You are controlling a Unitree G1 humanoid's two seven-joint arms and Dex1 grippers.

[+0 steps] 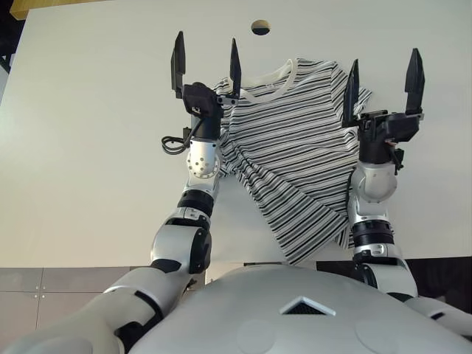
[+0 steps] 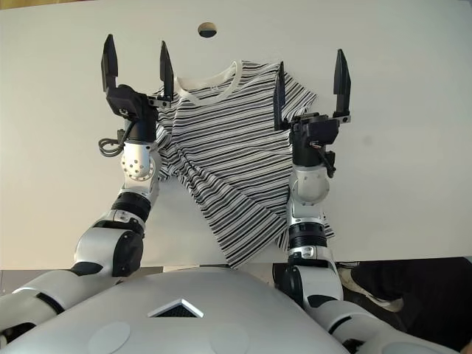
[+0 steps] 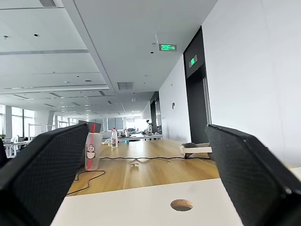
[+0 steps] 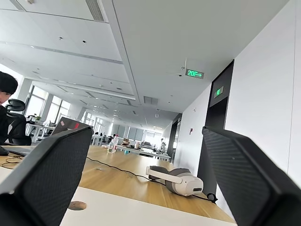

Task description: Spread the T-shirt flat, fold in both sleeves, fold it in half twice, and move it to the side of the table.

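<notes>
Striped T-shirt (image 1: pixel 287 140) | below, between left gripper (image 1: pixel 206 53) and right gripper (image 1: pixel 384 70) | both spread

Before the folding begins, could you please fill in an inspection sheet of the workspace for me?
Surface: white table, with a round hole near its far edge.
Job's things: striped T-shirt lies rumpled and skewed, collar toward the far edge, hem at the near edge; not spread flat.
Clutter: a cup and a white headset on the wooden desk behind.
Grippers: left gripper and right gripper both open, holding nothing, raised over the T-shirt's shoulders.
Cables: black cable loop hanging from the left arm's wrist.
Surroundings: open office, green ceiling sign.
</notes>
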